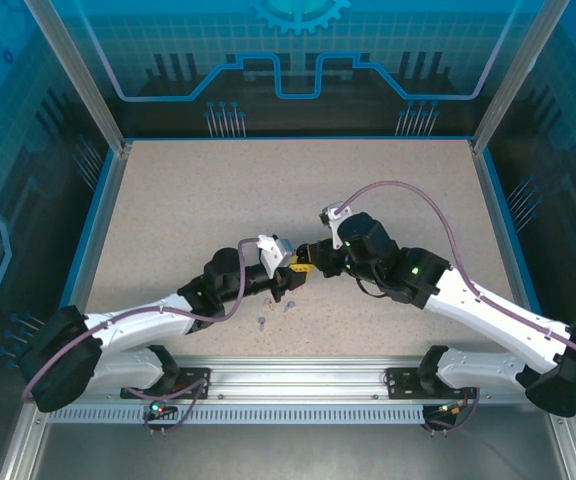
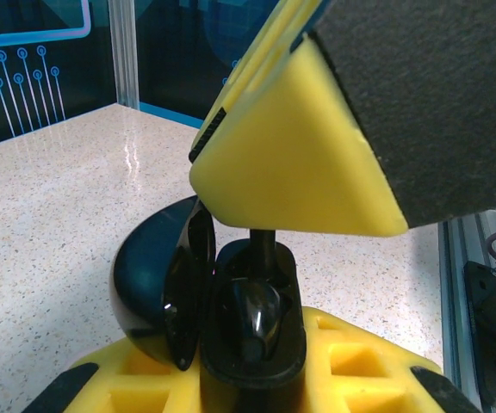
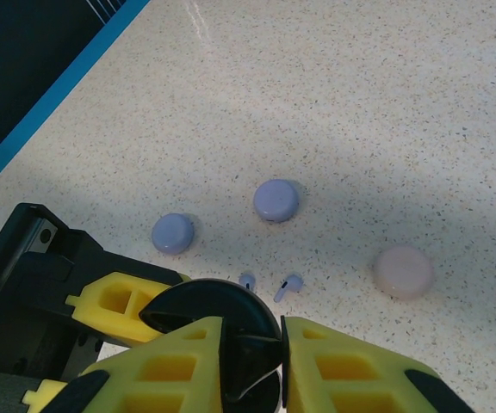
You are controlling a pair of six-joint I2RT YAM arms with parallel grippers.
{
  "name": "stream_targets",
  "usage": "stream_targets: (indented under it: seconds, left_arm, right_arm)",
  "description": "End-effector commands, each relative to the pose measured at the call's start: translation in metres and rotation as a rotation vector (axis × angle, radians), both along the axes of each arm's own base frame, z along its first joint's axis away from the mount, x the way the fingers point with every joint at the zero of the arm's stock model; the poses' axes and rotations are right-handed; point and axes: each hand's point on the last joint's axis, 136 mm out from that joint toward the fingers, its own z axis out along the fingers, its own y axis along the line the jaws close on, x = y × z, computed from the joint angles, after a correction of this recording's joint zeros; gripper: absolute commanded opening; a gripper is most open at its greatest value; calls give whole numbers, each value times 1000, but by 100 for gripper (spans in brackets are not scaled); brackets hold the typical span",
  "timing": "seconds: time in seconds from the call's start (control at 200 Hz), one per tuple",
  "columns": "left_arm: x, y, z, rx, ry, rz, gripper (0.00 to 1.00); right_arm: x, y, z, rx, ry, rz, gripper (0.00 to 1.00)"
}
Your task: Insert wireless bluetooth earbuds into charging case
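Black earbud [image 2: 257,311] seated bulb-down in the well of the open charging case [image 2: 250,357], stem upright and pinched from above. Case lid [image 2: 149,284] hinged open on the left of the well, glossy inner face turned toward the bud.

Case itself off the desk [image 1: 218,200], gripped low between the yellow jaws of the left gripper [image 2: 250,389] — jaws narrow, closed on the case body.

Right gripper [image 3: 252,348] directly over the case, jaws almost together, clamped on the earbud's stem; dark round case just under its fingertips.

From above: both arms reaching inward, wrists meeting a little near of the desk's middle, left arm from the near left, right arm from the near right.

On the desk under the meeting point — a pair of lavender earbuds [image 3: 289,286] lying loose, close together, touching no case. Two lavender round cases [image 3: 275,200] just beyond them, shut, flat on the desk, apart from each other. One pink round case [image 3: 403,271] off to the side, shut, well apart from the lavender ones.
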Motion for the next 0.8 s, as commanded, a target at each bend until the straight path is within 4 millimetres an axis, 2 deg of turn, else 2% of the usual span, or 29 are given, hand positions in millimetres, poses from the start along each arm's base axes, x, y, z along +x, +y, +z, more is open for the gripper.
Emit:
stream_targets:
  seconds: [0.0, 0.29, 0.38, 0.645, 0.795]
  left_arm:
    - [3, -4, 23, -50, -48, 10, 0]
    - [3, -3, 22, -51, -46, 12, 0]
    - [2, -2, 24, -54, -50, 12, 0]
    - [-1, 0, 25, -59, -55, 7, 0]
    - [-8, 1, 32, -81, -66, -19, 0]
  right_arm:
    - [-7, 8, -2, 1, 8, 38, 22]
    - [-14, 12, -2, -1, 35, 75, 29]
    - [-15, 7, 5, -2, 24, 65, 40]
    - [-19, -15, 47, 104, -29, 70, 67]
    - [-27, -20, 46, 180, 14, 162, 88]
